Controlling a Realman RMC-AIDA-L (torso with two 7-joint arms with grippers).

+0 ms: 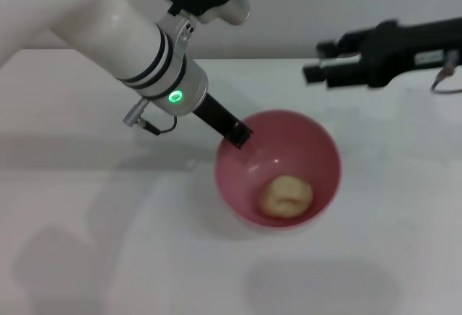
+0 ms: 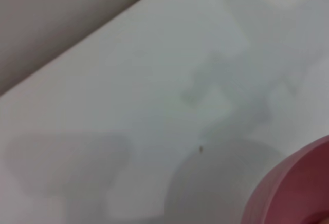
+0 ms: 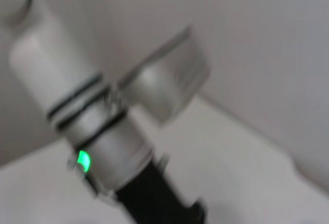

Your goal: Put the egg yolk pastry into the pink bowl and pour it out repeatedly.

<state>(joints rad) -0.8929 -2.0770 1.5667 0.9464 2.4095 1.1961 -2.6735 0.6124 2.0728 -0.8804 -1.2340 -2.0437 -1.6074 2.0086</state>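
The left claw (image 1: 242, 134) sits on the pink bowl (image 1: 325, 149) rim at about ten o'clock, pinching it. The egg yolk pastry (image 1: 286, 195) lies inside, low toward six o'clock. The bowl hangs just above the white counter (image 1: 108, 257). It looks light, stiff and slick, so a rim pinch suits; the pastry seems soft and crumbly. The right claw (image 1: 317, 62) hovers at two o'clock, fingers apart, well clear.

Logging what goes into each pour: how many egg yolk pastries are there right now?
1. The egg yolk pastry lies at the bottom of the pink bowl; none shows on the table.
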